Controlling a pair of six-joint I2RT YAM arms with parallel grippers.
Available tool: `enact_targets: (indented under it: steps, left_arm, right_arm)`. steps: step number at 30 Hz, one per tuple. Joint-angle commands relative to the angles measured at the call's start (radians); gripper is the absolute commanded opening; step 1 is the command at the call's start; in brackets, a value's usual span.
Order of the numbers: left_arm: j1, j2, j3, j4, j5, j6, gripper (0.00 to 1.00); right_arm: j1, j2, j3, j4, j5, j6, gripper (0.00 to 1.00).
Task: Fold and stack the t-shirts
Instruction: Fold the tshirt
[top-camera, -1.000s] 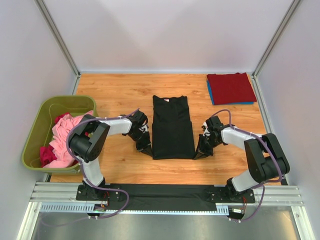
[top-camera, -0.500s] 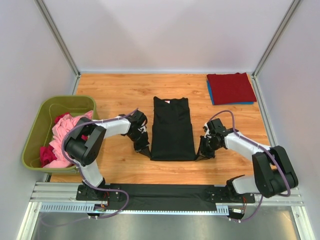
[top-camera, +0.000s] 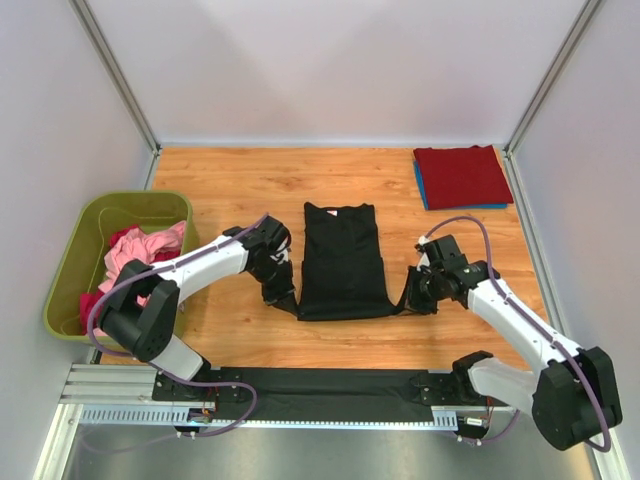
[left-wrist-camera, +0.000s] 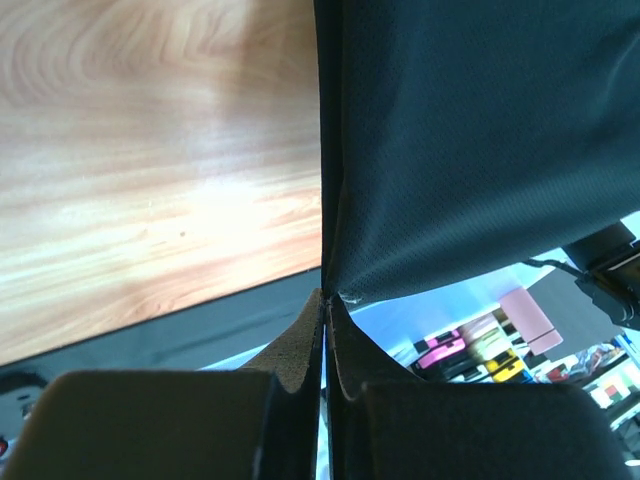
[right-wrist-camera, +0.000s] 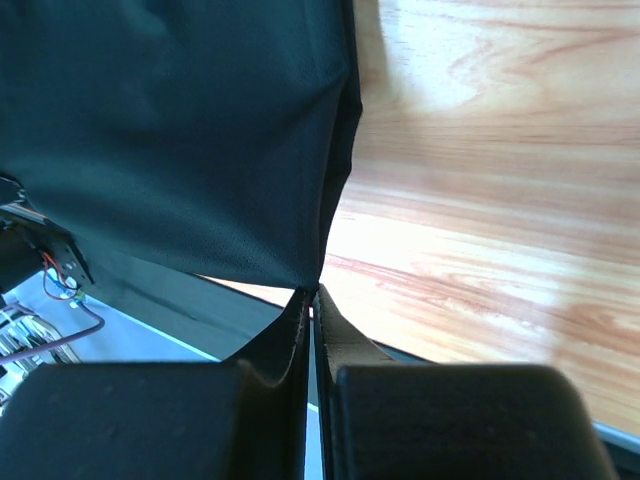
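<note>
A black t-shirt (top-camera: 342, 258), folded into a long strip, lies in the middle of the wooden table, its neck at the far end. My left gripper (top-camera: 292, 305) is shut on its near left corner (left-wrist-camera: 335, 290). My right gripper (top-camera: 404, 303) is shut on its near right corner (right-wrist-camera: 312, 282). Both corners are raised off the wood, and the near hem hangs between them. A folded dark red t-shirt (top-camera: 462, 175) lies on a blue one (top-camera: 421, 187) at the far right. Pink and magenta t-shirts (top-camera: 130, 270) are heaped in the bin.
The olive-green bin (top-camera: 92, 222) stands at the table's left edge. White walls and metal posts enclose the table (top-camera: 240, 190) on three sides. A black strip and a metal rail (top-camera: 320, 395) run along the near edge by the arm bases.
Both grippers have closed on the near corners of the black t-shirt and lifted them. The neck end now sits a little nearer to the table's front edge.
</note>
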Motion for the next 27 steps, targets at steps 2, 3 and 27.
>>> enact_targets:
  steps: [2, 3, 27]
  left_arm:
    - [0.0, -0.047, 0.052, -0.088, -0.026, -0.019, 0.0]
    - [0.0, -0.046, 0.059, -0.091, -0.026, -0.018, 0.0]
    - [0.237, 0.381, 0.847, -0.217, -0.007, 0.062, 0.0]
  right_arm:
    - [0.004, -0.051, 0.077, -0.073, 0.067, 0.012, 0.0]
    - [0.006, -0.055, 0.1, -0.084, 0.072, 0.011, 0.0]
    - [-0.048, 0.564, 0.879, -0.069, 0.17, -0.17, 0.0]
